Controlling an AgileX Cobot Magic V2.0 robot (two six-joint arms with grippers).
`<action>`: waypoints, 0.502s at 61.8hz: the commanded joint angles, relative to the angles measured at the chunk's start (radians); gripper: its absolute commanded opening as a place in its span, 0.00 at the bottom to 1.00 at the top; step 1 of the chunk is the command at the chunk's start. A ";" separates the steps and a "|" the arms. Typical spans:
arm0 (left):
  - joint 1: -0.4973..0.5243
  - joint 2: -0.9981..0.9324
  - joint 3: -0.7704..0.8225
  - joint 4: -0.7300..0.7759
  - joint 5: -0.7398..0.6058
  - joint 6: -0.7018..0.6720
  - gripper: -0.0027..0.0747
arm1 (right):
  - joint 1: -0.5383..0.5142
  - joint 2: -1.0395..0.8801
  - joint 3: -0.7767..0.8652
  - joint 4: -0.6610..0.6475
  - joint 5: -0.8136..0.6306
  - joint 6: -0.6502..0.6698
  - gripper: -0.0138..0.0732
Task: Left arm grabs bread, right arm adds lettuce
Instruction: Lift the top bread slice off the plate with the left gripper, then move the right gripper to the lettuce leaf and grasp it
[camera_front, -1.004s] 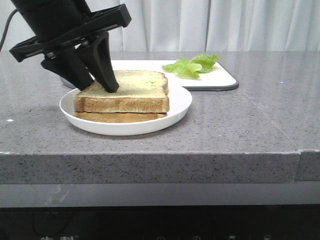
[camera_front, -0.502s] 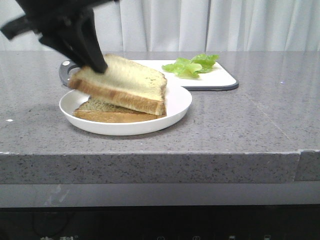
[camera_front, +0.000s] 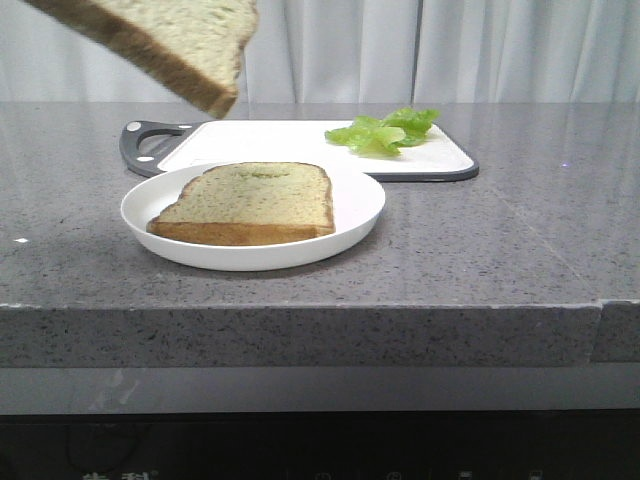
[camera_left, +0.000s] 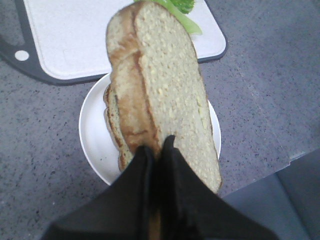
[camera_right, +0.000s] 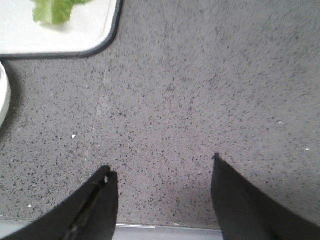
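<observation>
Gripping bread (camera_left: 170, 95), left tool (camera_left: 157, 150)

Left gripper (camera_left: 156, 146): fingers pinched together, clamped on the bread (camera_left: 165, 90).
Right gripper (camera_right: 162, 170): fingers spread wide, nothing between them.

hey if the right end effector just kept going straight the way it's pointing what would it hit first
Most likely the bare counter. The right end effector is open with only grey stone ahead; the lettuce and cutting board lie off to one side.
</observation>
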 joint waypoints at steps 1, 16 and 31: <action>-0.003 -0.076 0.038 -0.013 -0.105 0.001 0.01 | -0.006 0.078 -0.070 0.044 -0.068 -0.035 0.66; -0.003 -0.170 0.129 -0.011 -0.155 0.001 0.01 | -0.006 0.332 -0.269 0.319 -0.069 -0.239 0.66; -0.003 -0.169 0.131 -0.011 -0.158 0.001 0.01 | -0.006 0.613 -0.498 0.624 -0.044 -0.404 0.66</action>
